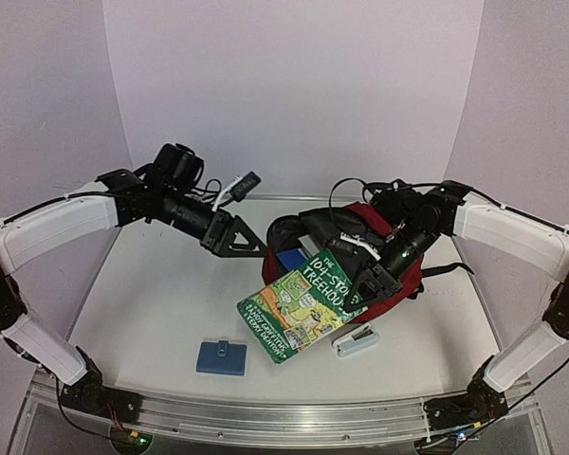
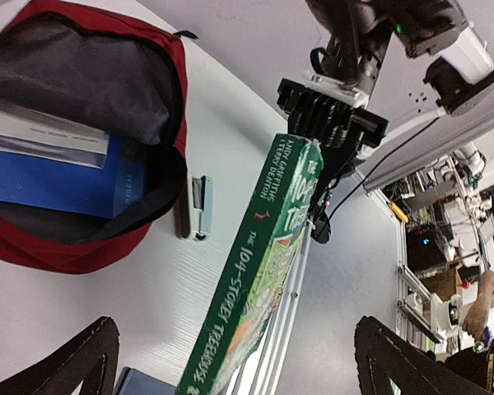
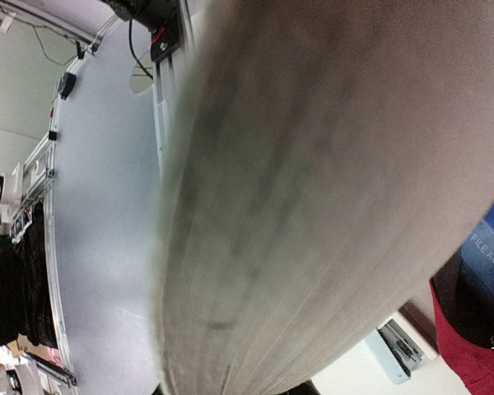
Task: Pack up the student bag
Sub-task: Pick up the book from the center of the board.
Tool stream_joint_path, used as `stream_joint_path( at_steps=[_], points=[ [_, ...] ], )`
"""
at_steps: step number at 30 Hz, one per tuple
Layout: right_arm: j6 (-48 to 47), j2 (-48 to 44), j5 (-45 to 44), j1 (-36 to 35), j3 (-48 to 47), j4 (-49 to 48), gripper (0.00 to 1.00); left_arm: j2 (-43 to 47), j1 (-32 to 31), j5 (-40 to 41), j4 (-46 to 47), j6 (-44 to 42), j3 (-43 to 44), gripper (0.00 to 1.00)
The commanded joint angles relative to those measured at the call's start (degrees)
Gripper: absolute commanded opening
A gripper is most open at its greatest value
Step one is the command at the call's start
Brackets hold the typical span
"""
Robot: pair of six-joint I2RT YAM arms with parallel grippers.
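With your right gripper clamping the green paperback book and left gripper spread empty, slide it edge-first into the dark red fabric backpack.

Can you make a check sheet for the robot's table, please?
Surface: white tabletop, smooth.
Job's things: dark red fabric backpack open, blue folder inside; green paperback book held tilted beside the opening.
Clutter: flat blue case and pale grey-blue stapler lying on the tabletop.
Grippers: left gripper open, empty; right gripper shut on the book.
Cables: black cable looped above the backpack.
Surroundings: plain pale walls.
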State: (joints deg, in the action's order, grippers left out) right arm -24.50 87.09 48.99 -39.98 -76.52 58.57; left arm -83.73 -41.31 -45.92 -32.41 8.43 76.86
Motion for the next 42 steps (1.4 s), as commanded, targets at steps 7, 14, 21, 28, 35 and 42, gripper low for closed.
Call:
stream_joint_path(
  at_steps=[7,14,21,28,35,42],
  points=[
    [-6.18,0.90,2.61,-3.18,-7.92,5.03,0.00,-6.56,-8.51,-4.75,-1.38,-8.34,3.55,0.92],
    [-6.14,2.54,3.58,-3.70,-9.96,5.87,0.00,-8.79,-10.02,-8.08,1.85,-7.57,2.57,0.73],
    [-5.15,3.27,4.30,-3.69,-12.96,6.14,0.01,-8.47,-10.40,-7.17,6.06,-5.02,1.05,0.37],
    [5.86,2.45,-0.06,-0.77,-17.38,-0.83,0.87,-3.67,-6.65,-5.50,17.45,4.07,-4.60,0.00],
    [22.24,-1.87,-4.96,7.92,-16.71,-19.03,0.98,5.86,4.12,0.64,50.27,28.28,-17.39,0.00],
    [43.45,-0.97,-3.53,9.67,-13.57,-37.27,0.98,12.04,5.45,19.60,67.11,39.26,-22.89,0.00]
  ],
)
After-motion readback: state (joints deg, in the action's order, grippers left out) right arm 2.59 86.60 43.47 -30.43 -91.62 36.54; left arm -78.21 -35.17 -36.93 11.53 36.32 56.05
